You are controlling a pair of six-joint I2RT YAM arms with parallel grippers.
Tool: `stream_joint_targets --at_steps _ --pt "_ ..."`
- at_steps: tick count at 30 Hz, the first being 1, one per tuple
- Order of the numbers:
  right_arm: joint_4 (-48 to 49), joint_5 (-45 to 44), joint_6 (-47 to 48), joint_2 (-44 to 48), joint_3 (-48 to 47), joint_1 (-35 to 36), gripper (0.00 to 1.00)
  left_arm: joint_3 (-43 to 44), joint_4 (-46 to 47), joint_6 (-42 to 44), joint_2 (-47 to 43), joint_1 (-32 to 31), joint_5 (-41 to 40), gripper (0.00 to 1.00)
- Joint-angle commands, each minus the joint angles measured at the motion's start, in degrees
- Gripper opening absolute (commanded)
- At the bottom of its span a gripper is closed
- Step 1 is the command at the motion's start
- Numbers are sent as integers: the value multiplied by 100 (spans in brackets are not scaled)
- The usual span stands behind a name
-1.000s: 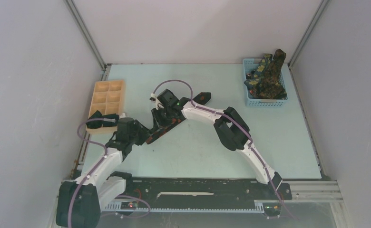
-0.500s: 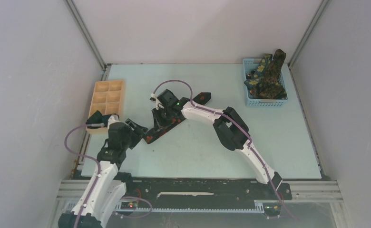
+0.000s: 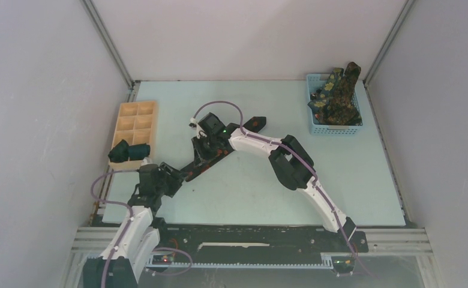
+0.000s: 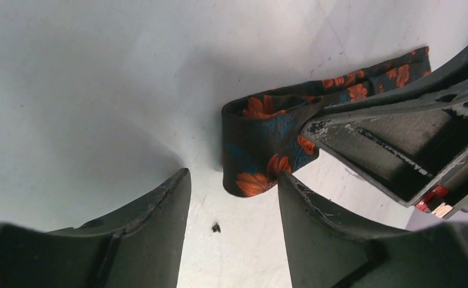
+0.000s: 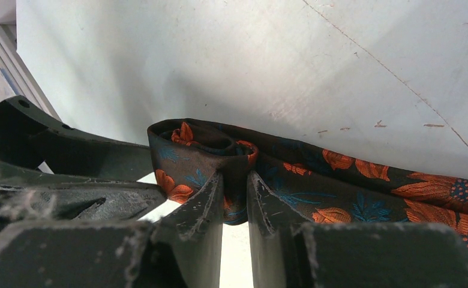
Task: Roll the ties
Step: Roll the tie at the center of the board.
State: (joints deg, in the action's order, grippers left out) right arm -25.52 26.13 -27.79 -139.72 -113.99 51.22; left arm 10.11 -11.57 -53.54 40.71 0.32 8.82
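Observation:
A black tie (image 3: 254, 123) with red-orange flowers lies slantwise on the table, its near end folded into a loose loop (image 4: 261, 150). My right gripper (image 3: 200, 157) is shut on that looped end, and its fingers (image 5: 204, 204) pinch the fabric in the right wrist view. My left gripper (image 3: 173, 172) stands open just short of the loop's tip, with bare table between its fingers (image 4: 159, 222). It touches nothing. The rest of the tie (image 5: 351, 180) trails off to the right.
A pale wooden compartment tray (image 3: 137, 117) sits at the left, with a dark rolled tie (image 3: 126, 151) at its near end. A blue mesh basket (image 3: 336, 129) at the back right holds dark green ties with yellow flowers (image 3: 338, 96). Walls close in both sides.
My left gripper has opened and drawn back from the tie's end toward the near left, its arm folding in. The right gripper has stayed in place, gripping the tie.

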Motion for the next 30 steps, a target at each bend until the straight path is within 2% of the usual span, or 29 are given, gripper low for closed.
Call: stream_joint_targets --at_steps 1,8,11,23,25,30 --pt "92 -66 22 -136 34 20 21 -17 741 -139 192 143 225 61" --pt "108 -29 28 -134 52 19 20 -87 1121 -80 650 155 133 59" --pt "115 -21 20 -126 48 14 20 -142 1506 -78 888 160 221 55" --pt "64 -29 30 -118 3 23 19 -171 2483 69 1904 156 577 51" --pt "14 -40 63 -117 -51 26 19 -162 2590 72 2032 148 658 44" --pt "-124 -89 125 -70 -150 33 19 -7 2345 146 2020 159 769 13"
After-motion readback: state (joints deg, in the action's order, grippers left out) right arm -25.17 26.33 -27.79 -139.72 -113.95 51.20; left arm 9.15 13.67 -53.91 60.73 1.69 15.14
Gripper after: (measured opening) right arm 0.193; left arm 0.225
